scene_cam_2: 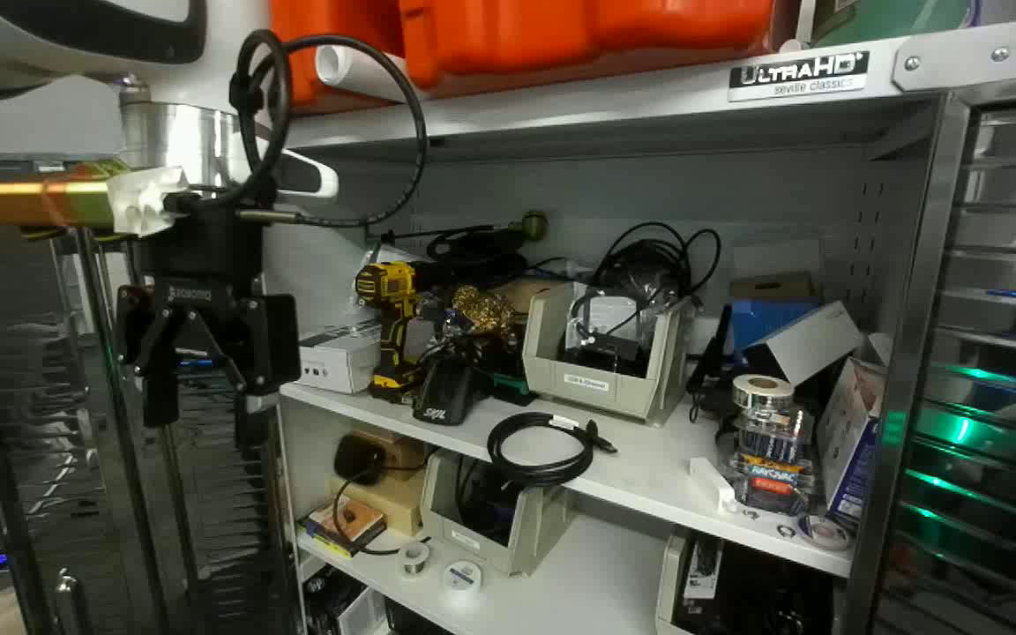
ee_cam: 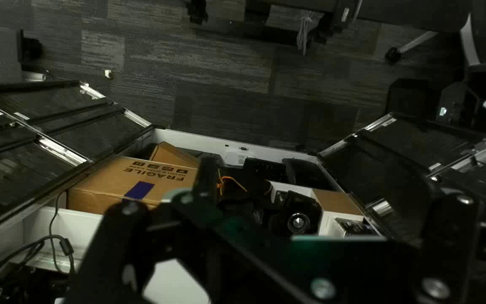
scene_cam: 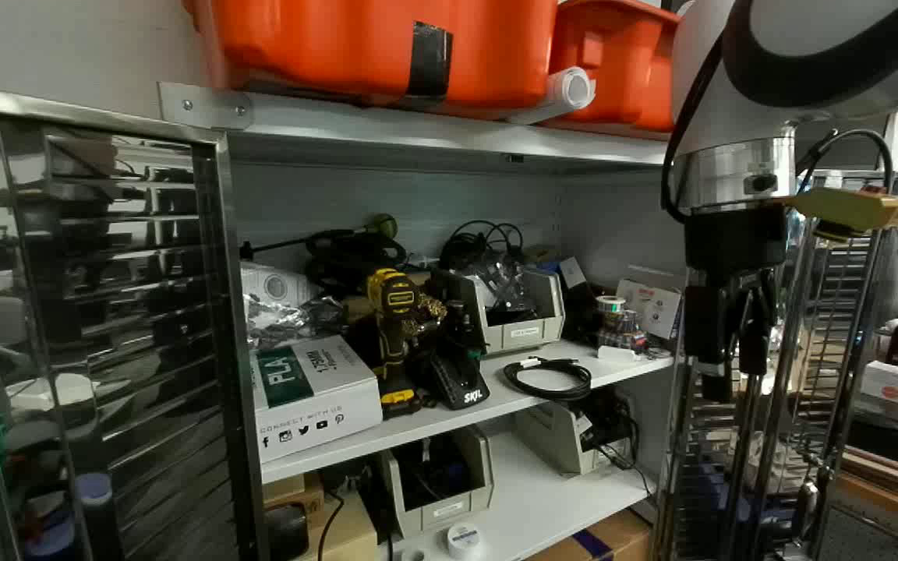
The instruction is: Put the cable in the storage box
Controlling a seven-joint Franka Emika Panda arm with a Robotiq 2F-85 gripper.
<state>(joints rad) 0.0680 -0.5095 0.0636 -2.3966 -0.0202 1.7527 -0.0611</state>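
Note:
The cable is a black coil with a small white tag. It lies on the middle shelf near its front edge, in both exterior views. The storage box is a grey open-front bin with a white label, standing on the same shelf behind the coil. It holds clear plastic bags and dark items. My gripper points down, in front of the shelves and to one side of the coil, well apart from it. Its fingers are spread with nothing between them. The coil is out of the wrist view.
A yellow drill, a black SKIL charger and a PLA box share the middle shelf. More grey bins stand on the lower shelf. A metal cabinet door and orange containers overhead border the opening.

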